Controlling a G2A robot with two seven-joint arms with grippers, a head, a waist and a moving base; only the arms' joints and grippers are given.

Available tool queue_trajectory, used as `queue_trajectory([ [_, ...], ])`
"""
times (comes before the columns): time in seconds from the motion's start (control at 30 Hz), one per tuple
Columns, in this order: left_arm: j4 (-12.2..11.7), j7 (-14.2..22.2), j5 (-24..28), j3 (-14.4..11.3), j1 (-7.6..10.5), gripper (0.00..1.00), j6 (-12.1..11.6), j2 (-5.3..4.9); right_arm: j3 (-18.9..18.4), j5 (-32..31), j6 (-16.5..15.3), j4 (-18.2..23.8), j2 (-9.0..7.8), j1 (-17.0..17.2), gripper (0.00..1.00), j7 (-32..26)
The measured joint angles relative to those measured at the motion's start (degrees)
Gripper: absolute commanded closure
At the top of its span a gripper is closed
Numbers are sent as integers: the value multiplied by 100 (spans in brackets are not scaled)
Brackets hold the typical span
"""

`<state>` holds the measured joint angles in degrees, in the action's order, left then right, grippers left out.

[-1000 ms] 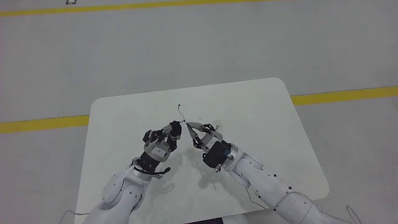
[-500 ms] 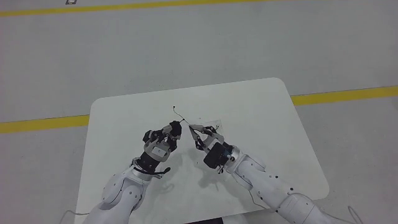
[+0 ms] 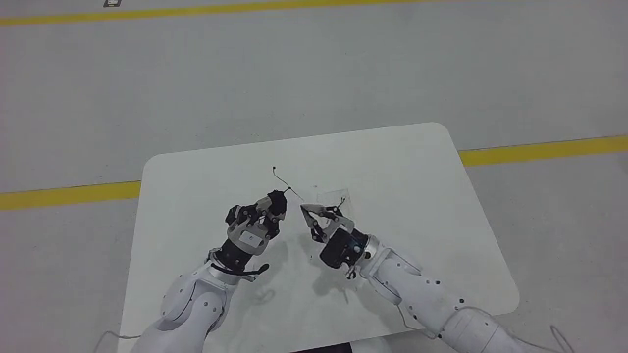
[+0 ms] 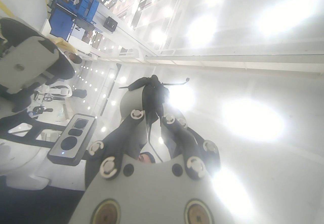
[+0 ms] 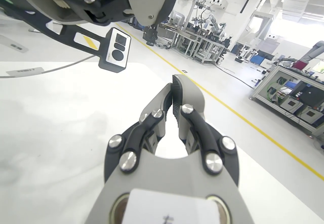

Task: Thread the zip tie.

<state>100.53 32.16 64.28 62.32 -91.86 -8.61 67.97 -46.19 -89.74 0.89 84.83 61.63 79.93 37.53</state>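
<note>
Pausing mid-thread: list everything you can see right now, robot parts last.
Thin black plastic zip tie: one, black, pinched in the left pincer, its free end sticking out past the fingertips.
Rounded white table: one, white, under both arms.
Painted floor stripes: two, yellow, one far beyond the table, one passing behind it.
Left pincer: one, grey and black, shut on the zip tie.
Right pincer: one, grey and black, shut, nothing visible in it, beside the left.

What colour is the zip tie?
The zip tie is black, seen best in the left wrist view.
</note>
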Motion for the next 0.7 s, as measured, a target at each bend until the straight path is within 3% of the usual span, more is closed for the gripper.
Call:
queue_trajectory([
  [0.03, 0, 0, 0, 0, 0, 100, 0, 0, -23, 3, 19, 27, 3, 16, 98, 49],
  [0.07, 0, 0, 0, 0, 0, 100, 0, 0, -61, 25, 52, 75, 9, 38, 70, 120],
  [0.1, 0, 0, 0, 0, 0, 100, 0, 0, -92, 51, 73, 118, 12, 54, 54, 172],
  [0.13, 0, 0, 0, 0, 0, 100, 0, 0, -132, 61, 89, 171, 15, 69, 30, 227],
  [0.2, 0, 0, 0, 0, 0, 100, 0, 0, -186, 36, 99, 242, 16, 86, 20, 268],
  [0.23, 0, 0, 0, 0, 0, 100, 0, 0, -208, 15, 91, 271, 17, 93, 24, 266],
  [0.33, 0, 0, 0, 0, 0, 100, 0, 0, -254, -24, 35, 347, 20, 104, 50, 259],
  [0.7, 0, 0, 0, 0, 0, 100, 0, 0, -245, -22, 72, 439, 35, 16, 60, 315],
])
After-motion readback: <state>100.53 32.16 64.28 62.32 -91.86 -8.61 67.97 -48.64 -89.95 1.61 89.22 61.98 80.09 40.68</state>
